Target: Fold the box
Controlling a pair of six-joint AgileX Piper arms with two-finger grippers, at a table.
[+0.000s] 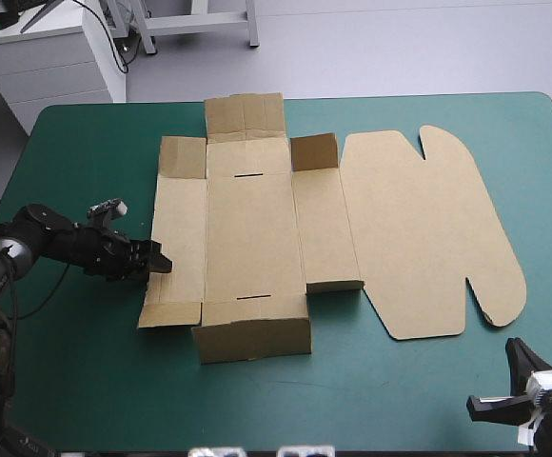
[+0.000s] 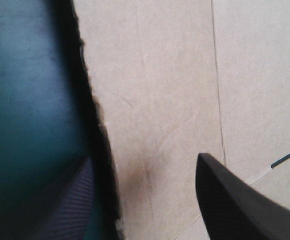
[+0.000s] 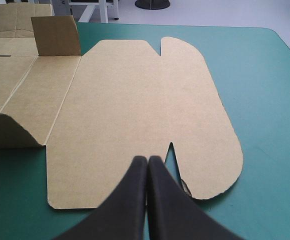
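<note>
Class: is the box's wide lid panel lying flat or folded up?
Flat. The lid panel lies spread on the teal-green cover; the small flap beside it stands upright.

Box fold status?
Early. On the box, the near and far flaps and some small tabs stand partly up; the rest lies flat. In hand: the left gripper, fingers open, at the left panel's edge. The right gripper is shut, idle. Left: raise and tuck all walls.
</note>
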